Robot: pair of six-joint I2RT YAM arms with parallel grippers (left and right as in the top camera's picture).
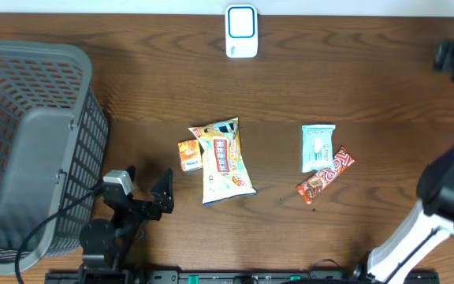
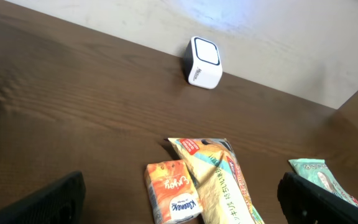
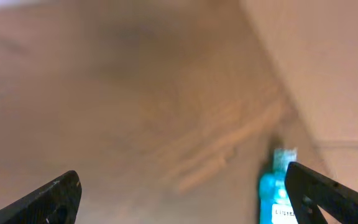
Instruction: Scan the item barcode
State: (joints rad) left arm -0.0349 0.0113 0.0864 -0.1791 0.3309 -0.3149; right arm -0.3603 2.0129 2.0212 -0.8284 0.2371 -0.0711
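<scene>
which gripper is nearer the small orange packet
Left. The left gripper is close beside the small orange packet; the right gripper is far away, at the overhead view's far edge.

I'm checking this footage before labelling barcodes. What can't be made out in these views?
- Barcodes: none readable on the yellow snack bag, orange pack, mint packet or red candy bar; overhead print too small.
- Right wrist view: blurred; the blue object is identifiable only as a Listerine bottle.
- Left wrist view: the mint packet is partly hidden by a gripper finger.
</scene>
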